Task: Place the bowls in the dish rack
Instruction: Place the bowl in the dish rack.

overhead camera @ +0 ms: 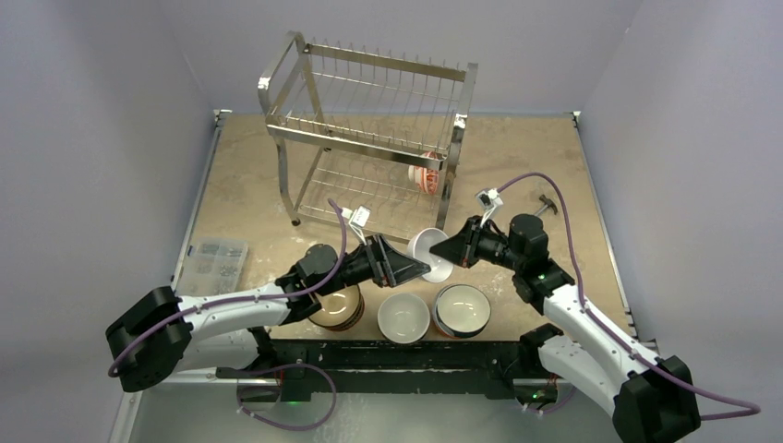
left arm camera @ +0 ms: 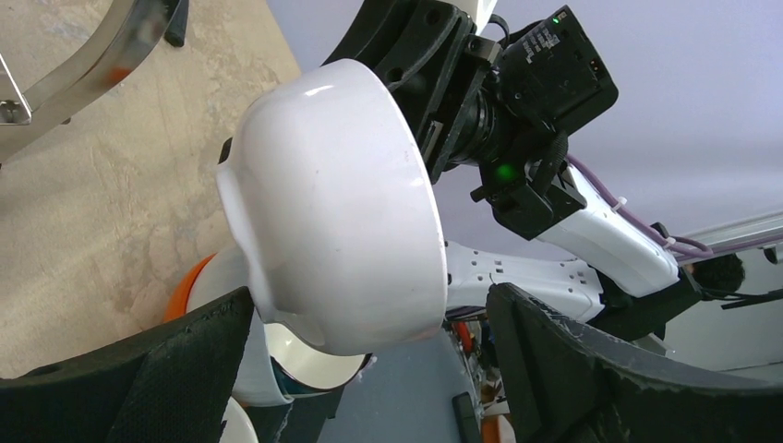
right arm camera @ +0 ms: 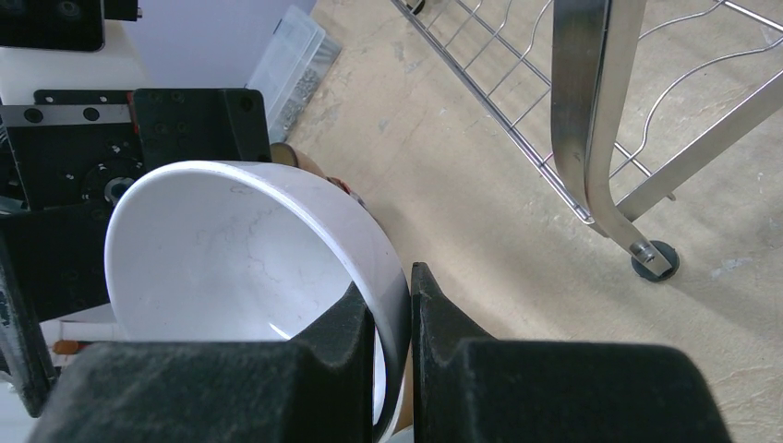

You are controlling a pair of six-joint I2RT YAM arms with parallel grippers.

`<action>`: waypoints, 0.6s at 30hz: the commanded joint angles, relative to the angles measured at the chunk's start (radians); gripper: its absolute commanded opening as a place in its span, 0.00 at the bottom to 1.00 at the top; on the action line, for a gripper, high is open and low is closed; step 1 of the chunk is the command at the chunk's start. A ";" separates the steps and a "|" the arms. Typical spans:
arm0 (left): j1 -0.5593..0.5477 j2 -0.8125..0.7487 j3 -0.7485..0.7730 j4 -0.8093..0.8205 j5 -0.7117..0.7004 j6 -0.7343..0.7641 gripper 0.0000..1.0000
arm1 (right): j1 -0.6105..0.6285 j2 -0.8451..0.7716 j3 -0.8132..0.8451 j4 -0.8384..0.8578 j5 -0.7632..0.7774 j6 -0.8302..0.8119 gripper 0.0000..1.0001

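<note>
Right gripper [right arm camera: 392,293] pinching the white bowl [right arm camera: 222,258] by its rim, mid-air between the two arms

Bowl's tipped on its side, well short of the dish rack [overhead camera: 369,101]. My guess is it's being offered across so the left gripper [left arm camera: 369,309] can take it. Left jaws are spread wide either side of the bowl's body; can't tell if the pads touch it. A row of three bowls [overhead camera: 403,316] waits on the table [overhead camera: 526,166] by the bases, the brownish one half under the left arm. A red-patterned bowl [overhead camera: 427,177] sits on the rack's lower tier, partly behind a post. Wrist views cut off most of the rack.
</note>
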 commanded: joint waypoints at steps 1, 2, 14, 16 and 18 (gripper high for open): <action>-0.003 0.015 0.034 0.042 -0.016 0.014 0.94 | -0.003 0.004 0.014 0.070 -0.034 0.022 0.00; -0.003 0.021 0.037 0.047 -0.011 0.014 0.92 | -0.003 0.002 0.011 0.074 -0.034 0.023 0.00; -0.004 0.045 0.043 0.081 -0.020 -0.006 0.78 | -0.003 -0.001 -0.006 0.083 -0.031 0.034 0.00; -0.004 0.045 0.039 0.081 -0.020 -0.005 0.70 | -0.004 -0.003 -0.010 0.083 -0.033 0.033 0.00; -0.004 0.048 0.032 0.087 -0.023 -0.009 0.60 | -0.004 -0.005 -0.014 0.081 -0.031 0.031 0.00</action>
